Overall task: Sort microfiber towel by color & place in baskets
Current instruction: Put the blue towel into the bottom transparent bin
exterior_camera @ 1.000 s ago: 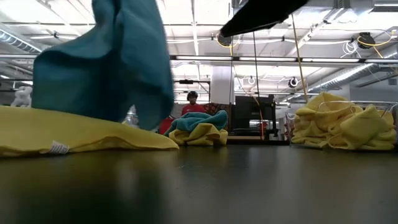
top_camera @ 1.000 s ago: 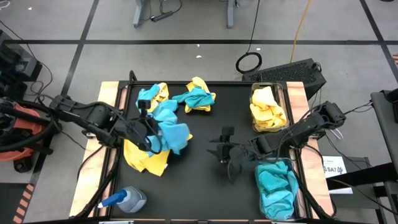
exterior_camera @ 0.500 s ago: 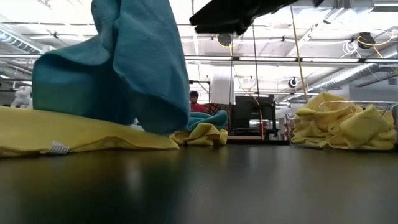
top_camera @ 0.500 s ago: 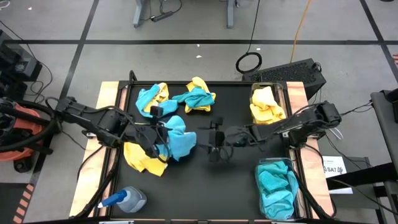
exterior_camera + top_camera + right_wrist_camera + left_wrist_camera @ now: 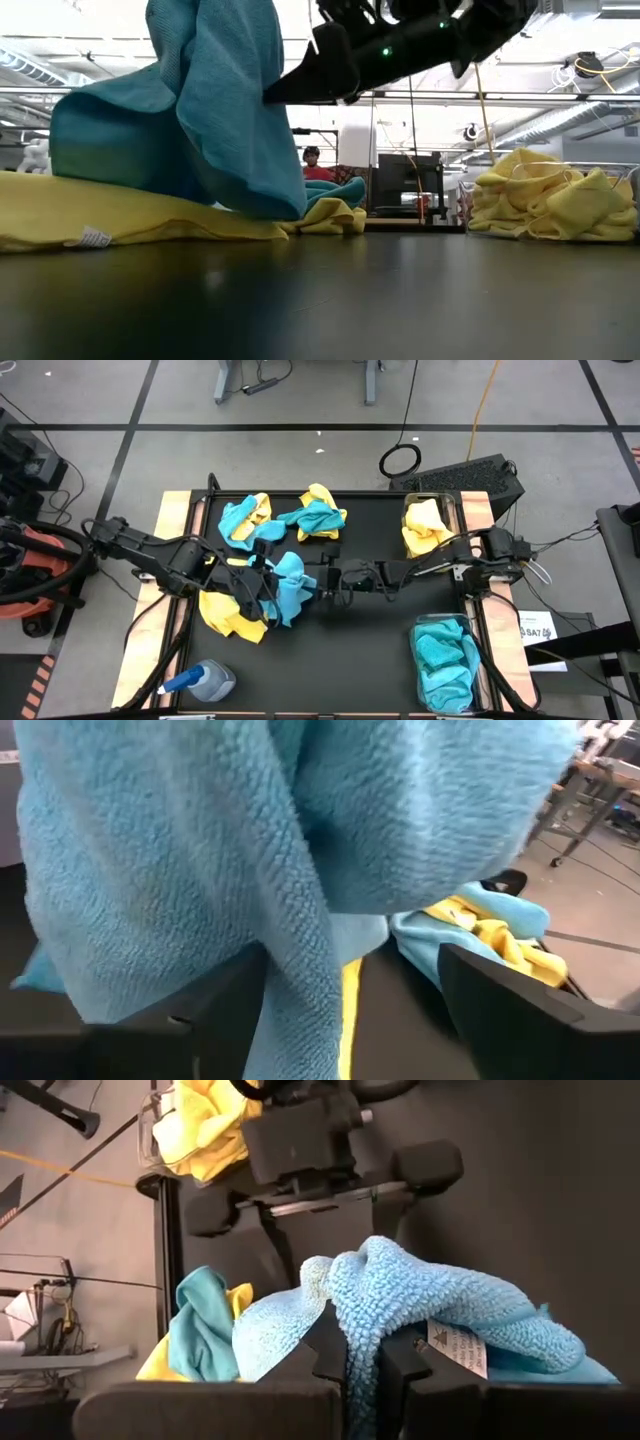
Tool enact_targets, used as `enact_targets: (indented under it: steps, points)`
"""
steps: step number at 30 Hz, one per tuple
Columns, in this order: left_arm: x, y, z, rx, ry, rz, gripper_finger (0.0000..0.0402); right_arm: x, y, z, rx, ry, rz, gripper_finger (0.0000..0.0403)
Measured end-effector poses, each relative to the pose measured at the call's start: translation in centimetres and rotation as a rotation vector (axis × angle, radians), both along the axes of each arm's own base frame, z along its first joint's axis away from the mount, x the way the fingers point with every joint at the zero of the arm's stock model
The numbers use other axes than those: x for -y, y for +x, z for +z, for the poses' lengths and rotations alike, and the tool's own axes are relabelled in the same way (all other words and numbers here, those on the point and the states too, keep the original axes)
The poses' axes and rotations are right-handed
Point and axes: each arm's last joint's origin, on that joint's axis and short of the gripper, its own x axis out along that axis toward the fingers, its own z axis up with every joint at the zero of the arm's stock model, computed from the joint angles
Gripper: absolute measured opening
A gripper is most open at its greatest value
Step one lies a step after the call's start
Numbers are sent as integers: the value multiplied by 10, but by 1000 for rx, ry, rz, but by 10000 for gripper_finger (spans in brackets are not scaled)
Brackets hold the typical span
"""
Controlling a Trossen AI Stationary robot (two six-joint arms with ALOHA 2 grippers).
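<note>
A teal microfiber towel [image 5: 288,585] hangs from my left gripper [image 5: 258,580], which is shut on it left of the table's middle. Its lower edge [image 5: 150,195] rests on a flat yellow towel [image 5: 232,616]. My right gripper [image 5: 320,578] reaches in level from the table's right. It is open, with one finger [image 5: 205,1015] on either side of the hanging towel [image 5: 300,850]. Two mixed teal and yellow heaps [image 5: 245,520] [image 5: 318,516] lie at the far edge. One basket [image 5: 457,510] holds yellow towels, the other [image 5: 413,660] teal ones. My left gripper pinches a bunched fold [image 5: 362,1315] at the top of the teal towel between its two fingers. The fingers slant down from the table's left. The towel hangs below them in loose folds, its lower part lying on the yellow towel. My right gripper touches the towel.
A blue-capped spray bottle [image 5: 205,680] lies at the near left corner. Bare black tabletop [image 5: 340,660] stretches across the near middle. The baskets stand along the right edge, the yellow one far, the teal one near.
My right gripper has swung from beside the teal basket toward the table's left and has come level up to the hanging teal towel. My left gripper has carried the towel a little toward the table's middle, and its hanging folds have swung that way.
</note>
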Motion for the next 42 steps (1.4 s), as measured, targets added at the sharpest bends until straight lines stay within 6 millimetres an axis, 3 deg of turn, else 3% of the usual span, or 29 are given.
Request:
enact_targets:
  steps: [3, 9, 11, 14, 19, 28, 36, 42]
  points:
    - [0, 0, 0, 0, -1, 0, 17, 1, 2, -4, 4, -14, 7, 230]
    - [1, 1, -6, -14, -21, -14, 18, -1, 2, -5, -9, -47, 71, 42]
    - [0, 1, -11, -35, -16, -7, 20, -1, 2, -5, -25, -69, 77, 14]
    - [0, 1, -19, -59, -16, 9, 41, -3, -2, -1, -47, -76, 81, 11]
    - [-2, -2, -35, -99, 2, 90, 117, -5, -12, 14, -84, -102, 45, 3]
    - [-6, -4, -66, -159, 8, 194, 252, -21, -50, 64, -89, -158, 18, 1]
    - [-16, -3, -96, -185, -4, 260, 274, -35, -85, 111, 40, -140, 73, 1]
    - [-17, 4, -111, -126, -43, 246, 274, -40, -108, 134, 104, -136, 109, 0]
